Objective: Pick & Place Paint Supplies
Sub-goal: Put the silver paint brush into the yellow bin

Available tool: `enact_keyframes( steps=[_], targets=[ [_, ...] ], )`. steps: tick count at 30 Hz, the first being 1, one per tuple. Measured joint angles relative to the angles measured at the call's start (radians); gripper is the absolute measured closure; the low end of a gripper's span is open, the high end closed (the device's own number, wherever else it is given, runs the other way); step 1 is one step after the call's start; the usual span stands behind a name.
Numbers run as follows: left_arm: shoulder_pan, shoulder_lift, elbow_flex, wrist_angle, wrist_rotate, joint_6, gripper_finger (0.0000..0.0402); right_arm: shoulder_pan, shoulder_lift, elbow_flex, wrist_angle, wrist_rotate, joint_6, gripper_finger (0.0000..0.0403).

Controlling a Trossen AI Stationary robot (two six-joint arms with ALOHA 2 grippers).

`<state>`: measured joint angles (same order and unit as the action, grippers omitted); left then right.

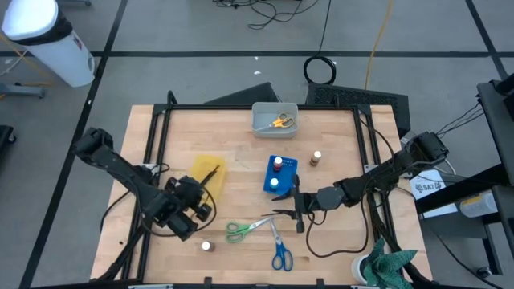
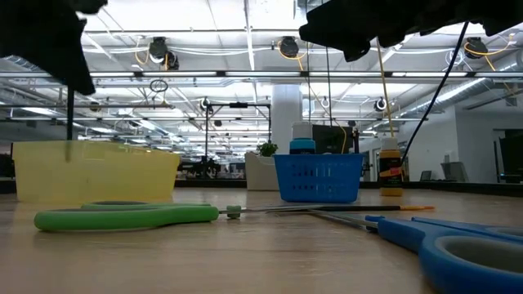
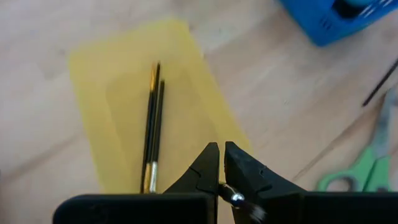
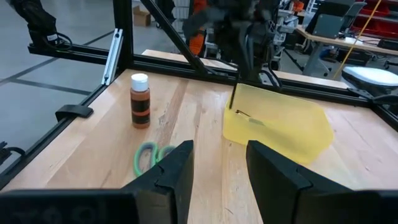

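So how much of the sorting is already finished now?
Done: two brushes lie in the yellow tray, two bottles stand in the blue tray. In hand: the left gripper holds a third brush. Left: green scissors, blue scissors, two bottles and another brush on the table.

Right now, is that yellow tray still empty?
No: in the left wrist view two thin dark brushes already lie side by side in the yellow tray, and the left gripper holds another brush above it.
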<state>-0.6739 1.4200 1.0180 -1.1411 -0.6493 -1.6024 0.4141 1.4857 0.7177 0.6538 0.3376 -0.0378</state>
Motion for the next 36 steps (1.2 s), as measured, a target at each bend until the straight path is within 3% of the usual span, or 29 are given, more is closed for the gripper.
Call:
enact_keyframes(
  steps=[4,13,20,27,31,36],
  targets=[
    [0.015,0.014,-0.011,0.042,0.056,0.013,0.0386,0.0,0.0,0.0,0.003,0.0,0.0,0.0266],
    [0.062,0.015,-0.011,0.253,0.019,0.201,0.0387,0.0,0.0,0.0,0.019,0.0,-0.001,0.0266],
    [0.141,0.015,-0.011,0.283,-0.063,0.273,0.0386,0.0,0.0,0.0,0.017,0.0,-0.001,0.0266],
    [0.162,0.015,-0.011,0.28,-0.047,0.308,0.0382,0.0,0.0,0.0,0.001,0.0,-0.001,0.0266],
    [0.149,0.013,-0.011,0.279,0.085,0.266,0.0361,0.0,0.0,0.0,-0.003,0.0,-0.001,0.0266],
    [0.142,0.017,-0.011,0.274,0.093,0.255,0.031,0.0,0.0,0.0,-0.004,0.0,0.0,0.0266]
  ],
)
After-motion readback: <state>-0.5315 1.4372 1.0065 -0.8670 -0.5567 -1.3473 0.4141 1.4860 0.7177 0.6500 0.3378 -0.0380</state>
